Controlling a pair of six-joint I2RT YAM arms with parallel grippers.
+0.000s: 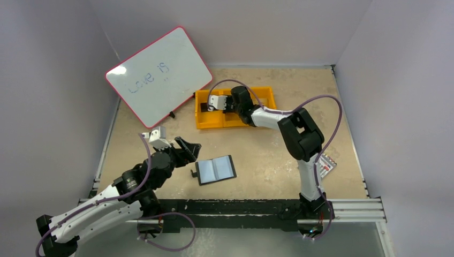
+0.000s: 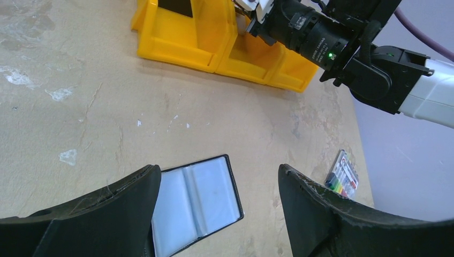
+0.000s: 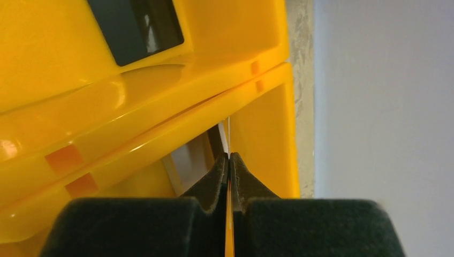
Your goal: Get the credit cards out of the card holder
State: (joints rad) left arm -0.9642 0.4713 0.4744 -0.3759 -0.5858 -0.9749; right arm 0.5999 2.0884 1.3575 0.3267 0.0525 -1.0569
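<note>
Upper centre, over the orange tray (image 1: 214,124), your right gripper (image 3: 229,158) is clamping a credit card (image 3: 228,134); your left gripper (image 2: 218,168) is gaping above the card holder (image 1: 215,169) on the table (image 1: 267,155).

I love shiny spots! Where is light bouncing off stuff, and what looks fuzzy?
Top external view: white glare on the whiteboard, left corner. Left wrist view: the card holder shines pale; the left gripper looms big and dark. Right wrist view: gleams on the tray; the right gripper, slightly soft, pinches a credit card seen as a thin line.
</note>
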